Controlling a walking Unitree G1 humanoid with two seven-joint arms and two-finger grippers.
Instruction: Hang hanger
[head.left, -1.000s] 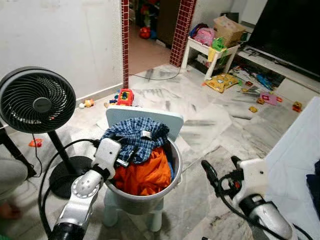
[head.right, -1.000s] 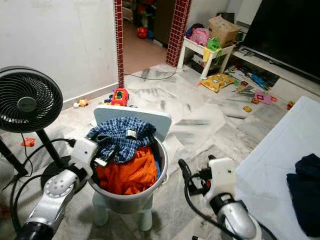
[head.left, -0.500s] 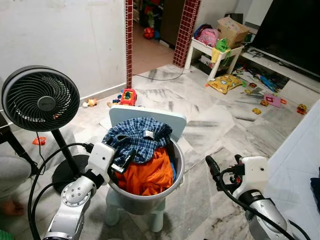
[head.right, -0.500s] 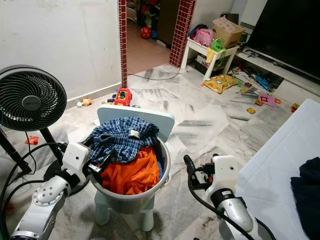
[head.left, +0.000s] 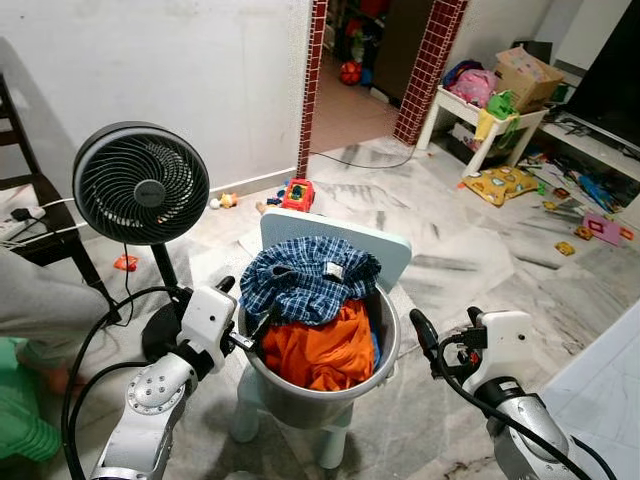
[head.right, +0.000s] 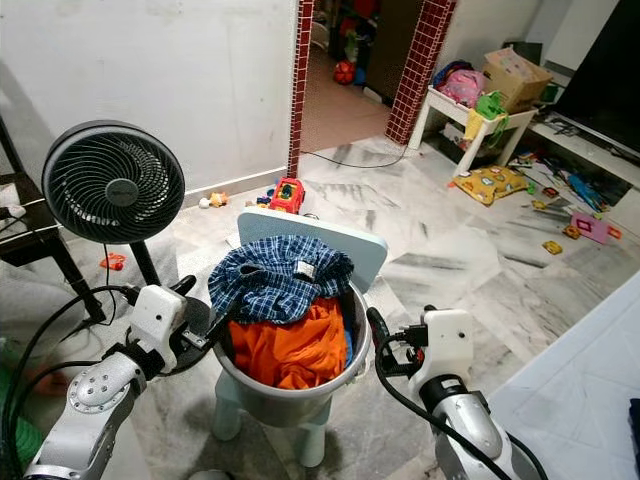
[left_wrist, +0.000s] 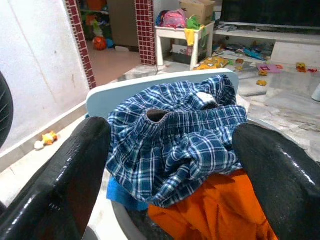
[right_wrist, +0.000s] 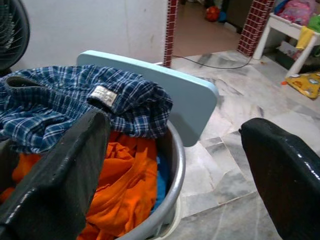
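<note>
A grey metal basin (head.left: 386, 345) stands on a small light-blue chair (head.left: 392, 251). It is heaped with a blue plaid garment (head.left: 310, 280) lying over orange cloth (head.left: 325, 352). My left gripper (head.left: 245, 318) is at the basin's left rim, open, its fingers (left_wrist: 75, 170) spread either side of the plaid garment (left_wrist: 175, 135) with nothing held. On the basin's right, my right gripper (head.left: 440, 322) is open and a little apart from the rim. Its fingers (right_wrist: 65, 170) frame the basin and the chair back (right_wrist: 175, 95).
A black standing fan (head.left: 140, 185) with a cable is to the left of the basin. A person's grey sleeve (head.left: 40, 305) and a dark wooden chair (head.left: 30, 215) are at far left. Toys litter the marble floor; a white side table (head.left: 480, 125) stands beyond. A white mattress (head.right: 590, 380) lies right.
The camera has turned left, so fan and basin sit further right in the picture. The left gripper's fingers have drawn back from the clothes to the rim. The right gripper stays open beside the basin.
</note>
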